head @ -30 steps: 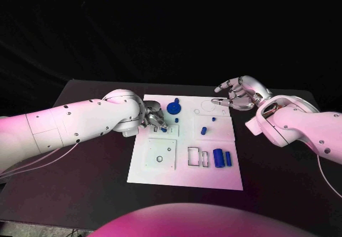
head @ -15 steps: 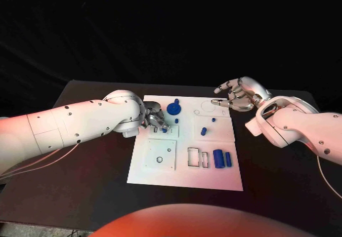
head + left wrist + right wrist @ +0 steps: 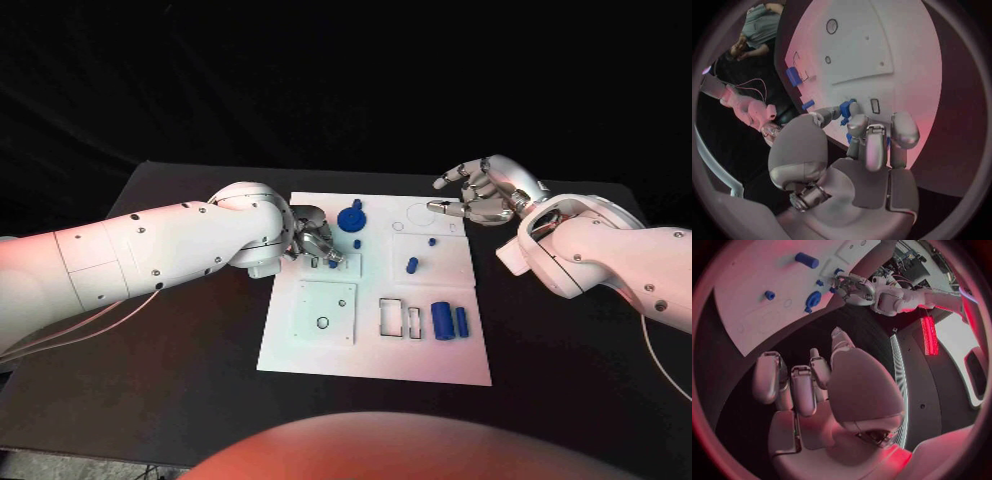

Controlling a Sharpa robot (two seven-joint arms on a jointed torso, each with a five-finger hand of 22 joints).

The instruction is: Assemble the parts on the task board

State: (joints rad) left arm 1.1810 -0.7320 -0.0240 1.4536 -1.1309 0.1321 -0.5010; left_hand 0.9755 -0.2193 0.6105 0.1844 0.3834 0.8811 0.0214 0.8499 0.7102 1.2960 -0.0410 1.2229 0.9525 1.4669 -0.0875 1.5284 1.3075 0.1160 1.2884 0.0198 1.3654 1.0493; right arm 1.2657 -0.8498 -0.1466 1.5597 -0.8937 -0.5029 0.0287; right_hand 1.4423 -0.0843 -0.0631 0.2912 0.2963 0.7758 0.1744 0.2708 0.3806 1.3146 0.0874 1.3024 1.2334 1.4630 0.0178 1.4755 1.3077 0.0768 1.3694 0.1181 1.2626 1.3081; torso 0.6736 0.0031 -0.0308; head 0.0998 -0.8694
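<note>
Left hand point(image 3: 315, 243) pinches a small blue plastic part point(image 3: 846, 108) low over the flat white task board point(image 3: 433, 365), likely lining it up with a slot, while right hand point(image 3: 480, 190) hovers empty, fingers loosely apart.

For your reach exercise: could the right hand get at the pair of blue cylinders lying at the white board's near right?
Probably yes: the right hand hovers empty beyond the white task board, and nothing lies over the two blue cylinders.

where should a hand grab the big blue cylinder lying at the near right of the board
Probably across its round middle, coming straight down from above. The big blue cylinder lies flat on the task board, long axis running away from the robot, so its curved sides face left and right. A thinner blue piece lies close on its right, so finger room there is tight.
</note>
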